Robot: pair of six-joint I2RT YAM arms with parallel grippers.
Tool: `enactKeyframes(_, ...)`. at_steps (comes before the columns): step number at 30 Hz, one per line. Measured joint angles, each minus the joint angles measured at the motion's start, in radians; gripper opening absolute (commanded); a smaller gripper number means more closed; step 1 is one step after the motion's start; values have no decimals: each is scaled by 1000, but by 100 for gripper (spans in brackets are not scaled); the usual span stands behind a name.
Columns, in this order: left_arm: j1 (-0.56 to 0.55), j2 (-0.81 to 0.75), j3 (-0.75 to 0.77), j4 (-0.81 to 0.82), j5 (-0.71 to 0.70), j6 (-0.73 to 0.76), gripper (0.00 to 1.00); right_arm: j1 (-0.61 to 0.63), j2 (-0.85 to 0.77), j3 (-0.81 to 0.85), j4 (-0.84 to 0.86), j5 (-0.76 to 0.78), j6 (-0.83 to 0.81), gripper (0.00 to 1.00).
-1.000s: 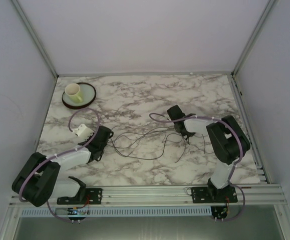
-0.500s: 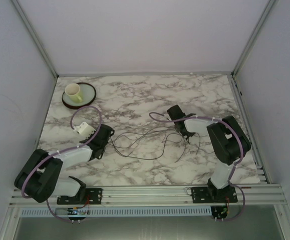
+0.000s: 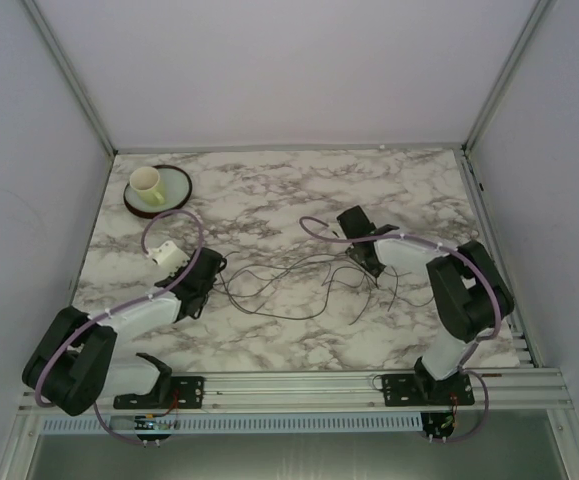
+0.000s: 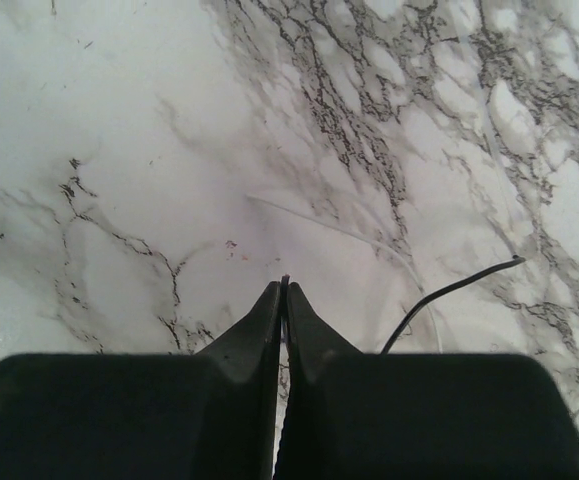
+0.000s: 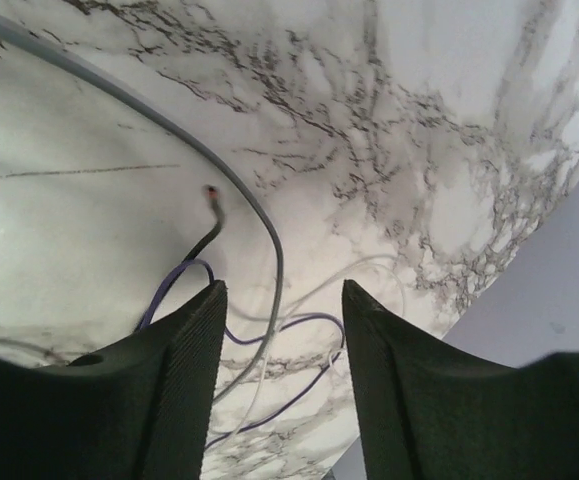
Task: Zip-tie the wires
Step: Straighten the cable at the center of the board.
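Observation:
The wires (image 3: 279,272) lie in loose dark loops across the marble table (image 3: 269,200), strung between both grippers. My left gripper (image 3: 215,272) sits at their left end. In the left wrist view, its jaws (image 4: 285,286) are pressed together with a thin dark strand pinched at the tips, and a black wire (image 4: 449,290) runs off to the right. My right gripper (image 3: 373,268) is at their right end. The right wrist view shows it (image 5: 284,290) open just above a grey wire (image 5: 269,225), purple wire (image 5: 309,322) and a black wire end (image 5: 212,212), gripping none of them.
A pale cup (image 3: 147,183) stands on a green, dark-rimmed plate (image 3: 181,190) at the far left corner. A thin pale translucent strip (image 4: 319,226) lies on the marble ahead of the left gripper. Walls enclose the table on three sides; the arms' rail (image 3: 299,385) runs along the near edge.
My right gripper's jaws have spread apart, letting go of the wires, and that arm shifted slightly right. The left wrist edged a little higher.

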Motion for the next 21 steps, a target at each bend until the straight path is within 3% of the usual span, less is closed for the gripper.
enactKeyframes(4, 0, -37, 0, -4, -1, 17, 17, -7, -84, -1, -24, -7, 18, 64)
enactKeyframes(10, 1, -79, -12, -5, -1, 27, 26, -44, -273, -8, -31, -34, 58, 69)
enactKeyframes(16, 1, -111, -19, -16, -2, 32, 40, -176, -341, -18, -36, -73, 141, 70)
enactKeyframes(19, 1, -145, -27, -27, -9, 32, 47, -268, -367, -18, -42, -92, 201, 80)
enactKeyframes(21, 2, -173, -37, -34, -14, 32, 50, -324, -398, -18, -46, -97, 241, 92)
